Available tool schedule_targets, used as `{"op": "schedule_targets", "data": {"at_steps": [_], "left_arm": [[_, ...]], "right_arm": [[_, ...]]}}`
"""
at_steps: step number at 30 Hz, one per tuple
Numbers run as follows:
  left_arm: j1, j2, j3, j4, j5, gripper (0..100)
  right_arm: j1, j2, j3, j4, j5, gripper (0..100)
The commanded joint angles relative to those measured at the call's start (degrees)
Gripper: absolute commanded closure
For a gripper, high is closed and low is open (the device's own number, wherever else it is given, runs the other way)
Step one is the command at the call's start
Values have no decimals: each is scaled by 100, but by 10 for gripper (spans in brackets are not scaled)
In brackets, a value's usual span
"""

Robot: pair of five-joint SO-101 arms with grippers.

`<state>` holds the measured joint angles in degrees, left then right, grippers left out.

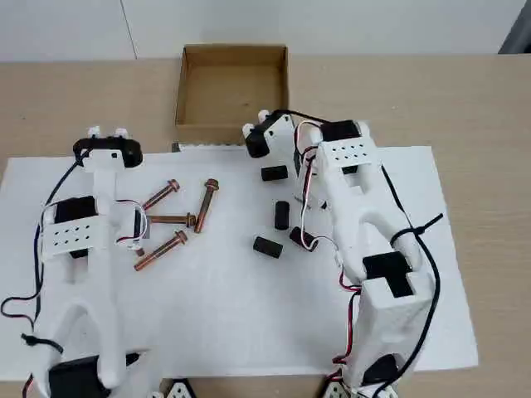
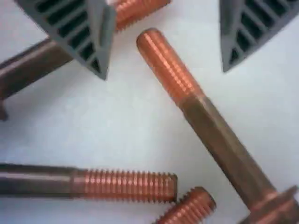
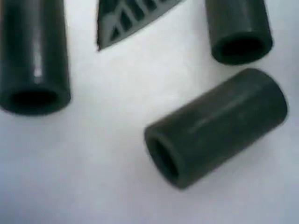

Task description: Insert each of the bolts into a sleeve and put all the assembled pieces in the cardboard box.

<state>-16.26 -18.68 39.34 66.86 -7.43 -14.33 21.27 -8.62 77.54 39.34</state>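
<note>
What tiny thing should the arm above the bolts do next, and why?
Probably lower the left gripper and close on the bolt lying under the gap between its open fingers. No bolt is in a sleeve yet, so picking one up seems to come first.

- A light wood-grain tabletop carries everything; it lies bare along its far edge and down its right side.
- A white sheet lies flat across the middle of the tabletop. It runs to the left edge, stops short of the right edge and ends near the front edge.
- A thin pale strip lies along the sheet's far edge; what it is cannot be told.
- A white wall rises behind the tabletop's far edge.
- A dark grey shape stands past the far right corner.
</note>
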Motion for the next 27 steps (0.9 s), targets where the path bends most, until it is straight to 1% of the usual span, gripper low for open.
{"op": "schedule_targets", "data": {"at_steps": [1, 11, 15, 17, 20, 24, 27], "left_arm": [[-35, -18, -251, -97, 35, 845], [-35, -18, -242, -70, 35, 845], [-35, -18, -233, -70, 35, 845], [-35, -18, -233, -70, 35, 845], [-35, -18, -215, -62, 35, 845], [-35, -18, -198, -35, 35, 845], [-35, -53, -242, 158, 18, 845]], "right_arm": [[-66, 40, -255, 40, 53, 845], [207, 629, -255, -242, 88, 846], [224, 822, -255, -268, 237, 850], [224, 857, -255, -259, 229, 885], [207, 840, -255, -259, 202, 998], [215, 787, -343, -66, 185, 991], [215, 585, -615, 251, -105, 991]]}}
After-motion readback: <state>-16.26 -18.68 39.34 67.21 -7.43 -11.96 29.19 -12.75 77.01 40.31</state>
